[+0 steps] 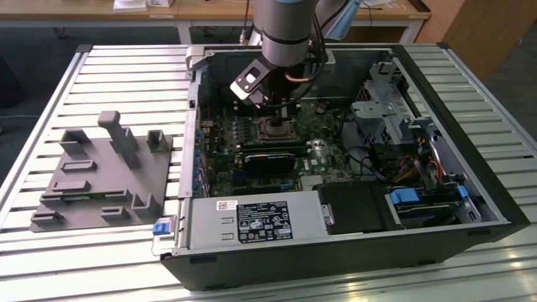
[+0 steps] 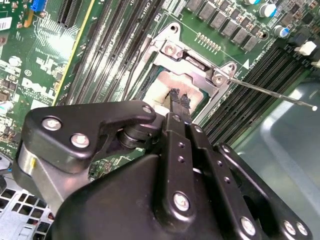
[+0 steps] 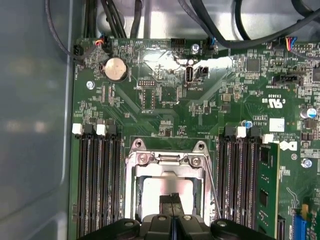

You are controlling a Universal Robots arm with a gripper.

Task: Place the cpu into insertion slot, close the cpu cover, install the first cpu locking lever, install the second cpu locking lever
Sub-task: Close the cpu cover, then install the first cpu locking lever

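Note:
In the exterior view my gripper [image 1: 278,117] reaches down into the open computer case, right over the insertion slot [image 1: 275,130] on the motherboard. In both wrist views the fingers are shut together, tips [image 2: 179,98] just above the cpu [image 2: 161,91], whose pale silvery top [image 3: 154,192] shows through the window of the cpu cover [image 3: 167,170]. The cover [image 2: 200,67] lies flat on the slot. A thin locking lever [image 2: 270,93] sticks out from the socket's corner over the memory slots; its rod [image 3: 214,192] runs along the cover's side. I hold nothing.
Black memory slots [image 3: 97,185] flank the socket on both sides. A black card [image 1: 270,159], a power supply [image 1: 256,221] and a drive cage [image 1: 394,113] crowd the case. Cables hang by the arm. A grey fixture [image 1: 100,176] stands on the slatted table at the exterior view's left.

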